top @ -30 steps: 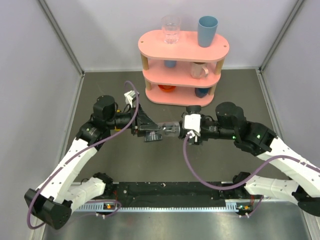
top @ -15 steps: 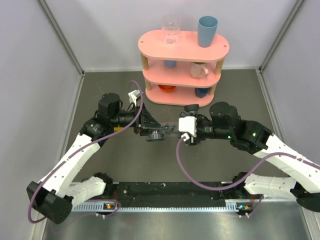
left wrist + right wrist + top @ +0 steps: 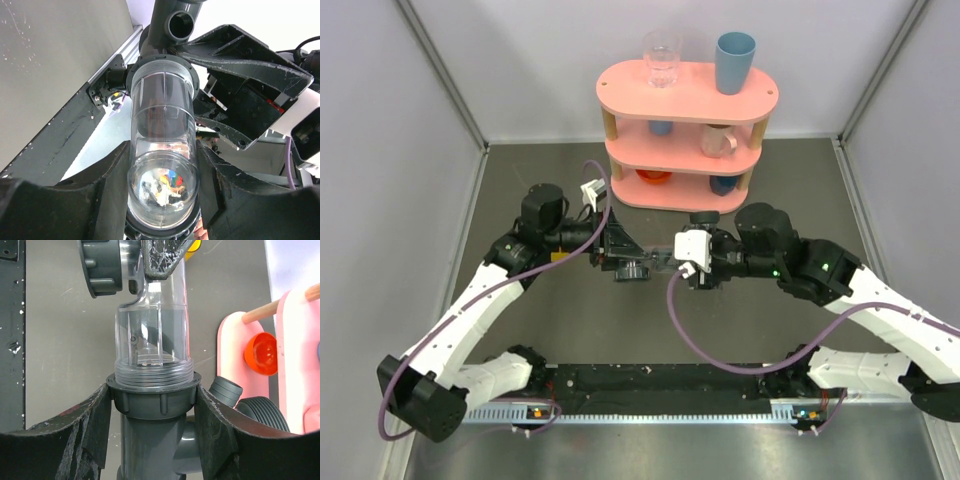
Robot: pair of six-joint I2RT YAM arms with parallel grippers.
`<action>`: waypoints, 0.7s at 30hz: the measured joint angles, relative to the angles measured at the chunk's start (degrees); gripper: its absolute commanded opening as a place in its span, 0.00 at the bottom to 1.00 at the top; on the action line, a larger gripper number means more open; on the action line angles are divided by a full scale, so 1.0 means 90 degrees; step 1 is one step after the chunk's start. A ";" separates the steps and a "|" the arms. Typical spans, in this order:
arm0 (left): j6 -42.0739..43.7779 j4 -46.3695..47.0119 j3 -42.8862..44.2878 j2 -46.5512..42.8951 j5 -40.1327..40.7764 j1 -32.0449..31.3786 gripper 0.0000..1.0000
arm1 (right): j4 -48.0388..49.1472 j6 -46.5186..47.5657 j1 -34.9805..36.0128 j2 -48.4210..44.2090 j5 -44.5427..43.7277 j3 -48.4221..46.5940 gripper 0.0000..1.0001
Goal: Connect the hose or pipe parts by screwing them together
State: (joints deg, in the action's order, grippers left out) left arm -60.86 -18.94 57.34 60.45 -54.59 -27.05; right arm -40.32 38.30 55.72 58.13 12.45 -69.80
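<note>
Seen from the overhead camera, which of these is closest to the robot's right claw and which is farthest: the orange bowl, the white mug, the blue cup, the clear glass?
From the right gripper:
1. Orange bowl, bottom tier of the pink rack, left side.
2. White mug, middle tier, right side.
3. Clear glass and blue cup, top tier: too close to call.

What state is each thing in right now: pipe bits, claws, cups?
clear tube: end seated in the T-shaped fitting's collar, threads showing.
T-shaped fitting: gripped at its collar.
left claw: shut on the clear tube.
right claw: shut on the T-shaped fitting.
drinking glass: upright, empty.
blue cup: upright.
</note>
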 measured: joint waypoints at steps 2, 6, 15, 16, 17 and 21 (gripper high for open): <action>0.0146 -0.0017 0.0017 0.0058 0.0012 -0.0002 0.00 | -0.0102 -0.0090 0.0000 0.0104 -0.0058 -0.0087 0.01; 0.0534 -0.0112 0.0066 0.0226 0.0053 -0.0046 0.00 | -0.0330 -0.0245 0.0000 0.0313 -0.0170 -0.0187 0.00; 0.1156 -0.0325 0.0066 0.0418 0.0097 -0.0141 0.00 | -0.0612 -0.0476 -0.0002 0.0520 -0.0197 -0.0216 0.00; 0.1219 -0.0325 0.0066 0.0430 0.0092 -0.0153 0.00 | -0.0631 -0.0495 -0.0002 0.0522 -0.0185 -0.0219 0.00; 0.1268 -0.0328 0.0066 0.0444 0.0087 -0.0165 0.00 | -0.0665 -0.0503 -0.0002 0.0532 -0.0180 -0.0223 0.00; 0.1605 -0.0338 0.0070 0.0537 0.0053 -0.0221 0.00 | -0.0843 -0.0576 -0.0002 0.0641 -0.0160 -0.0299 0.00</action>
State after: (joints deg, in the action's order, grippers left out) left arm -46.41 -21.98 57.98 65.28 -54.11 -29.04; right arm -47.90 33.12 55.70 63.90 11.00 -72.49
